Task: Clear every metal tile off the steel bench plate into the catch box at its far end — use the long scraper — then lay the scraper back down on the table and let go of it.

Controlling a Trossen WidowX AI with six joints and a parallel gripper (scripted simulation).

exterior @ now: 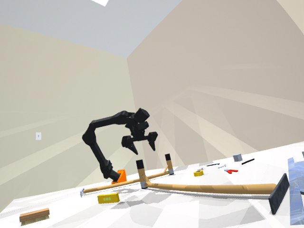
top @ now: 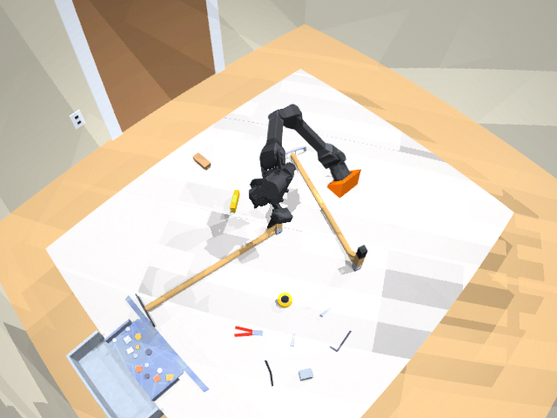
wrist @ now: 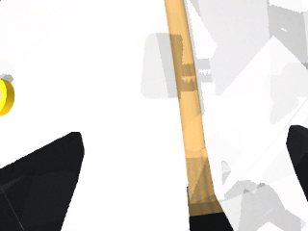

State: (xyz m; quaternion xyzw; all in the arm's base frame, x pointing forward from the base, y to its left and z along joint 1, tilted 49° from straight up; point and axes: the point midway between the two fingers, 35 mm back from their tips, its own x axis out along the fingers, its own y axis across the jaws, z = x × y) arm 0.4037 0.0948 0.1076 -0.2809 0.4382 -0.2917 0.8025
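The long scraper (top: 202, 274) (exterior: 208, 188) (wrist: 187, 90) lies on the table, a wooden shaft with a dark blade (top: 144, 310) (exterior: 278, 194) at the edge of the steel bench plate (top: 177, 361) (exterior: 295, 186). Its upright grip post with a black cap (exterior: 139, 164) (wrist: 212, 226) stands at the other end. My gripper (top: 278, 216) (exterior: 145, 150) (wrist: 188, 139) is open and empty, hanging above that post without touching it. Several small metal tiles (top: 138, 335) lie on the plate. The grey catch box (top: 101, 373) adjoins the plate's far end.
A second wooden-handled tool (top: 324, 209) (exterior: 110, 186) lies right of the arm, by the orange base (top: 345, 183). A yellow block (top: 234, 200), brush (top: 201, 160), yellow tape roll (top: 284, 299), red pliers (top: 244, 333), grey block (top: 305, 374) and black cable (top: 269, 372) are scattered around.
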